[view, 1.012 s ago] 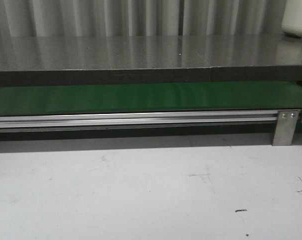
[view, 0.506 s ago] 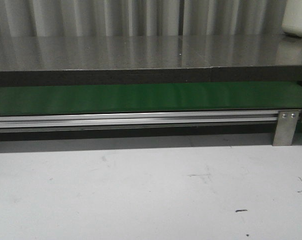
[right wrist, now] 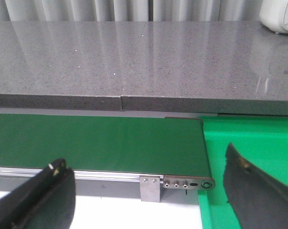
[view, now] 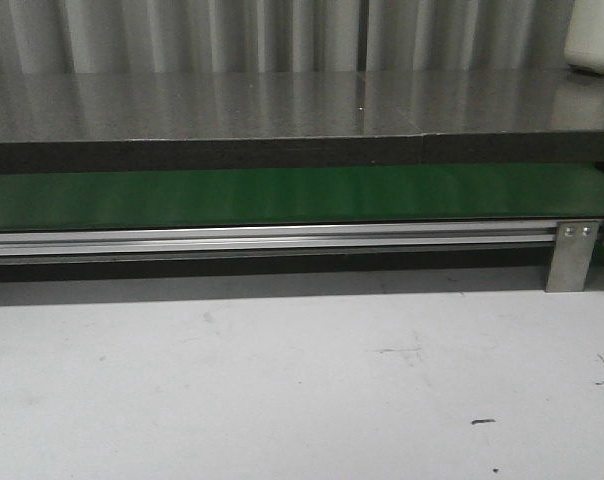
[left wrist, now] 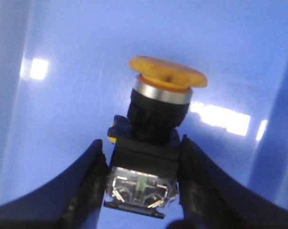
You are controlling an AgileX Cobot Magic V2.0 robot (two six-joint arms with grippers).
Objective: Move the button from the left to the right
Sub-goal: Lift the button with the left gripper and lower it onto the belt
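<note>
Both left jaws clamp the button (left wrist: 151, 143), cap pointing away.

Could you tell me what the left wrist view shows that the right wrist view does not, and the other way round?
Only the left wrist view shows the button, its orange-yellow cap up, with the left gripper shut on its black body, over a blue surface. Only the right wrist view shows the green belt, the grey counter behind it and the open, empty right gripper. Both share only dark gripper fingers framing the bottom.
</note>
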